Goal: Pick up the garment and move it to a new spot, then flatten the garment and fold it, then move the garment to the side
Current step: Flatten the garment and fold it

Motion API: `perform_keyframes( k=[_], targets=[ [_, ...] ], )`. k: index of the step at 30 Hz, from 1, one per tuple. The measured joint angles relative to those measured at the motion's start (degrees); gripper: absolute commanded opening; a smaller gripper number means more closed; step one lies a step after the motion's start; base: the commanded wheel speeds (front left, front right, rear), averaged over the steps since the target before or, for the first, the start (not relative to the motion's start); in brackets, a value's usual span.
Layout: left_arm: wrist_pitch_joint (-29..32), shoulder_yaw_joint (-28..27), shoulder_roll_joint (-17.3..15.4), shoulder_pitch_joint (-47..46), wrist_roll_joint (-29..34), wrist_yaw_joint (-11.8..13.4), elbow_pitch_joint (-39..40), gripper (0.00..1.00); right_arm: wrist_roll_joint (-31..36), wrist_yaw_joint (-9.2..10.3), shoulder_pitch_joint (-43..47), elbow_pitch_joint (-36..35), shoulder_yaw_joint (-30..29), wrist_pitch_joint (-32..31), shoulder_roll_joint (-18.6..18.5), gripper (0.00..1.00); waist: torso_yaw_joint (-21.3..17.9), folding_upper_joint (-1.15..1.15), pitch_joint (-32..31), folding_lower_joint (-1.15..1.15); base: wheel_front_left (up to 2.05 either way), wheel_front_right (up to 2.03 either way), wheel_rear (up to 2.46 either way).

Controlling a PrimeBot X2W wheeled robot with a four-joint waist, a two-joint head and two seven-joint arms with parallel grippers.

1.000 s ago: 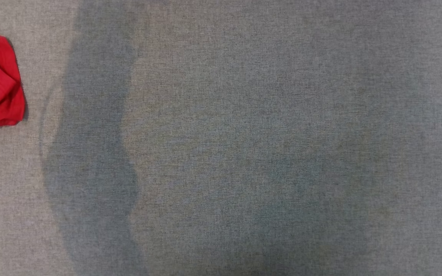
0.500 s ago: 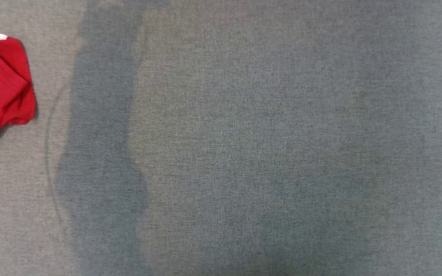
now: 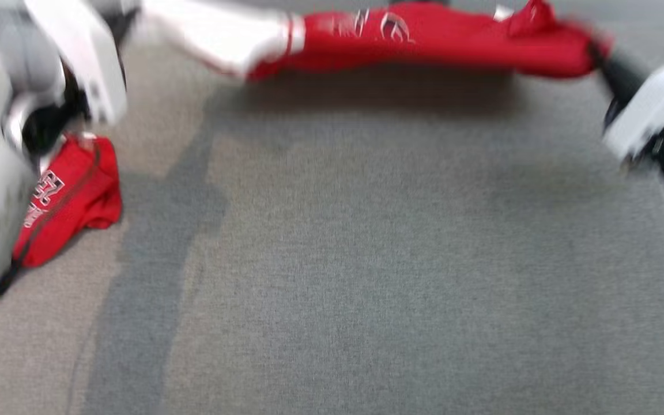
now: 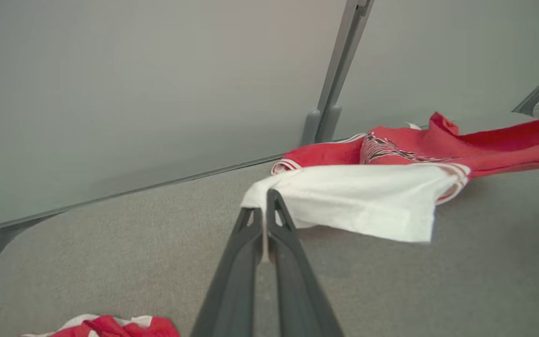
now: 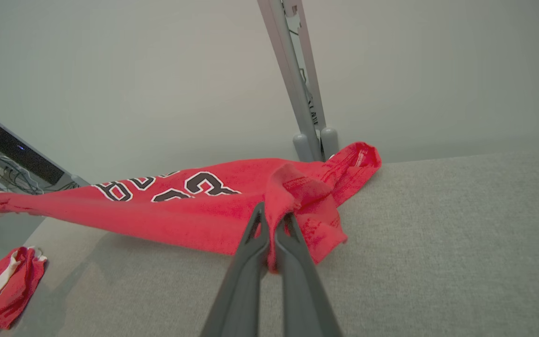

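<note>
Head view all motion-blurred: garment lettering unreadable, its far edge cut by the frame top. Second red garment, near left, is half hidden behind the smeared left arm, and cut by the bottom edge in the left wrist view. Right gripper tips are buried in red cloth — contact hidden. Garment's white sleeve is cut off at the right wrist view's left edge.

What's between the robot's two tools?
The red garment, stretched from left tool to right tool over the grey surface; the head view shows it.
</note>
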State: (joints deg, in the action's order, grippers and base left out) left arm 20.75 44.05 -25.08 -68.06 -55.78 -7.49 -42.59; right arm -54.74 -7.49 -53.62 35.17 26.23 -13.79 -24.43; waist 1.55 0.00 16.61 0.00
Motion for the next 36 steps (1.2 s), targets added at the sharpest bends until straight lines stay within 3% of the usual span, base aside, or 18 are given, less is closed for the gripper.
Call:
perform_keyframes(
  k=[5, 10, 11, 17, 22, 27, 36],
  targets=[
    [7.2, 1.9, -6.4, 13.0, -5.6, 0.2, 9.7, 0.0, -3.7, 0.0, 11.7, -5.6, 2.8, -7.6, -4.0, 0.0, -0.3, 0.0, -6.0, 0.0, 0.0, 0.0, 0.0],
    [13.9, 3.3, -12.8, 25.6, -10.5, 4.7, 24.2, 0.0, -5.9, 0.0, 22.1, -12.2, 1.5, -14.4, -7.9, 0.0, -0.4, 0.0, -10.1, 0.0, 0.0, 0.0, 0.0],
    [13.9, 3.3, -12.8, 25.6, -10.5, 4.7, 24.2, 0.0, -5.9, 0.0, 22.1, -12.2, 1.5, -14.4, -7.9, 0.0, -0.4, 0.0, -10.1, 0.0, 0.0, 0.0, 0.0],
    [20.3, 6.7, -21.3, 37.3, -14.0, 8.8, 43.9, 0.0, -5.3, 0.01, 35.5, -22.8, -4.6, -19.4, -12.5, 0.0, 0.2, 0.0, -12.0, -0.01, 0.0, 0.0, 0.0],
    [22.9, 7.8, -26.7, 42.8, -16.5, 12.3, 54.9, 0.0, -4.3, 0.0, 48.3, -30.9, -11.8, -26.2, -14.0, 0.0, 0.7, 0.0, -12.3, -0.01, 0.0, 0.0, 0.0],
    [24.0, 7.9, -29.7, 45.3, -18.0, 15.0, 61.4, 0.0, -0.9, 0.0, 58.6, -38.3, -19.2, -34.9, -12.5, 0.0, 0.5, 0.0, -12.2, -0.01, 0.0, 0.0, 0.0],
    [26.6, 6.5, -31.8, 44.4, -19.9, 16.7, 64.4, 0.0, 7.1, 0.01, 63.6, -50.2, -31.0, -47.9, -1.4, 0.0, -0.1, 0.0, -11.3, -0.01, 0.0, 0.0, 0.0]
  ],
)
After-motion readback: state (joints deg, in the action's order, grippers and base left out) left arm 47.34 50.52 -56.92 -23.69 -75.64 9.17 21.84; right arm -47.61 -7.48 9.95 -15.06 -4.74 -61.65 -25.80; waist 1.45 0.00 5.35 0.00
